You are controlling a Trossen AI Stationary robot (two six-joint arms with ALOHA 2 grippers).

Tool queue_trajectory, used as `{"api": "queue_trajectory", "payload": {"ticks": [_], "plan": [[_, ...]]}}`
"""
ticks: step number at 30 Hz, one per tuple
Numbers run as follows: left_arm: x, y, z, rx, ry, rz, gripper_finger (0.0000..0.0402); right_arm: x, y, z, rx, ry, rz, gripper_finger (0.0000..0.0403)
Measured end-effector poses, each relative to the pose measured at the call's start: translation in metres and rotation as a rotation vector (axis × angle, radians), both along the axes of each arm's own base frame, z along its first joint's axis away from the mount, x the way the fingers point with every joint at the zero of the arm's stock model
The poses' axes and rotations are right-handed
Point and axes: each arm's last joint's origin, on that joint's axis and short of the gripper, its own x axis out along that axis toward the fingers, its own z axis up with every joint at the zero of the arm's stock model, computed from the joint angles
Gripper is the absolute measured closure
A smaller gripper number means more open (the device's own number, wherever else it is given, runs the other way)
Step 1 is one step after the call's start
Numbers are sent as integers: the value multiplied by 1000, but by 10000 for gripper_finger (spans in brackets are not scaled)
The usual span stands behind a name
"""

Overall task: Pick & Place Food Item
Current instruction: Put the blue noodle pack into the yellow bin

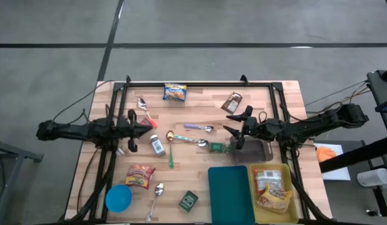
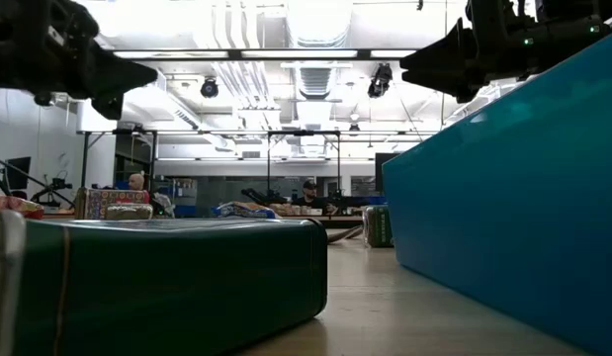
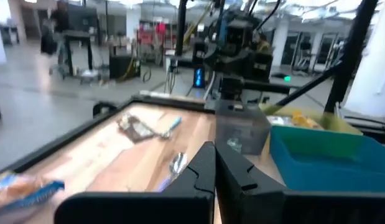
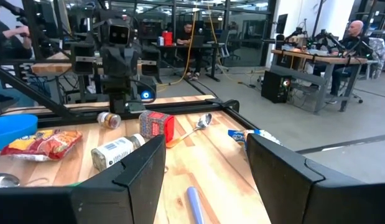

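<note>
Snack packet (image 1: pixel 174 92) beside spoon (image 1: pixel 143 104)

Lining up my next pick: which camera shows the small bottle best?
The high view: the small bottle lies on its side, fully visible, right of the left pincer. The right wrist view also shows it, lower and partly behind a finger. The low and left wrist views don't clearly show it.
</note>
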Motion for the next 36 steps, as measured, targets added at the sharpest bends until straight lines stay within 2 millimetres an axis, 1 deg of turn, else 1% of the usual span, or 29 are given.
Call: {"api": "queue_trajectory", "payload": {"ticks": [3, 6, 10, 15, 18, 22, 25, 28, 30, 33, 36], "plan": [[8, 1, 4, -54, 58, 50, 402, 0, 0, 0, 0, 1, 0, 181], [19, 2, 13, -81, 112, 110, 402, 0, 0, 0, 0, 1, 0, 181], [40, 7, 30, -93, 169, 204, 402, 0, 0, 0, 0, 2, 0, 181], [70, 29, 54, -226, 165, 403, 402, 0, 0, 0, 0, 1, 0, 181], [90, 46, 60, -256, 232, 395, 402, 0, 0, 0, 0, 1, 0, 181], [119, 72, 59, -334, 299, 365, 402, 0, 0, 0, 0, 1, 0, 181], [137, 93, 49, -409, 355, 439, 402, 0, 0, 0, 0, 1, 0, 181], [149, 114, 37, -490, 391, 520, 401, 0, 0, 0, 0, 1, 0, 181], [155, 125, 32, -555, 414, 556, 392, 0, 0, 0, 0, 1, 0, 181], [161, 139, 26, -616, 452, 592, 355, 0, 0, 0, 0, 1, 0, 181], [166, 155, 24, -657, 450, 638, 298, 0, 0, 0, 0, 1, 0, 181]]}}
